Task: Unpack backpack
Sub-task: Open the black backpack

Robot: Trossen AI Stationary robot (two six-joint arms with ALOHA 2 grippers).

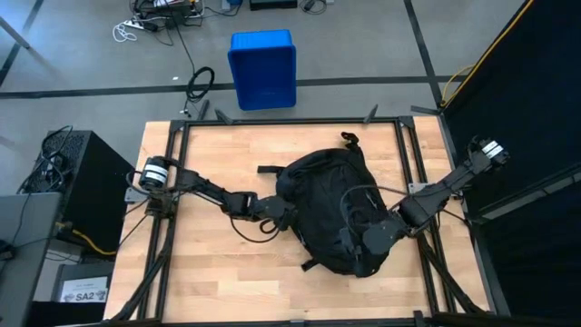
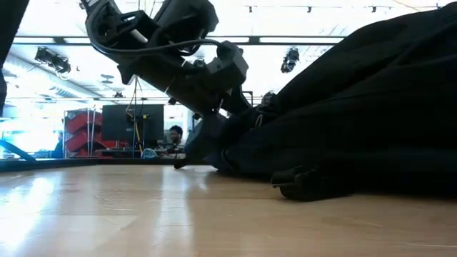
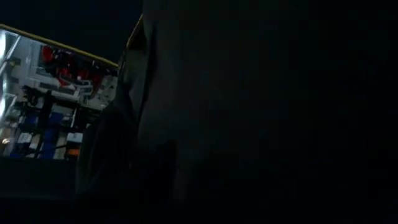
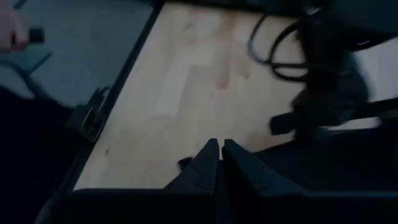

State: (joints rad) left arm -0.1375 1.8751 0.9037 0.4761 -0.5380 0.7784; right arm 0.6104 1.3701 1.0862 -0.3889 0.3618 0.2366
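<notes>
The black backpack (image 1: 331,204) lies flat on the middle of the wooden table, a strap (image 1: 270,170) trailing toward the left. My left gripper (image 1: 289,216) is low at the backpack's left edge, seen in the low view (image 2: 194,146) slanting down against the fabric. Its own wrist view is filled by dark backpack fabric (image 3: 249,112). My right gripper (image 1: 361,243) hangs shut above the backpack's near right part. In its wrist view (image 4: 219,148) nothing shows between the fingers, with the backpack (image 4: 336,168) and bare wood below.
A blue plastic bin (image 1: 262,68) stands on the floor beyond the far edge. Black frame rails (image 1: 172,209) run along the table's sides. A black box (image 1: 77,186) and cables sit left of the table. Bare wood (image 1: 227,282) lies at the near left.
</notes>
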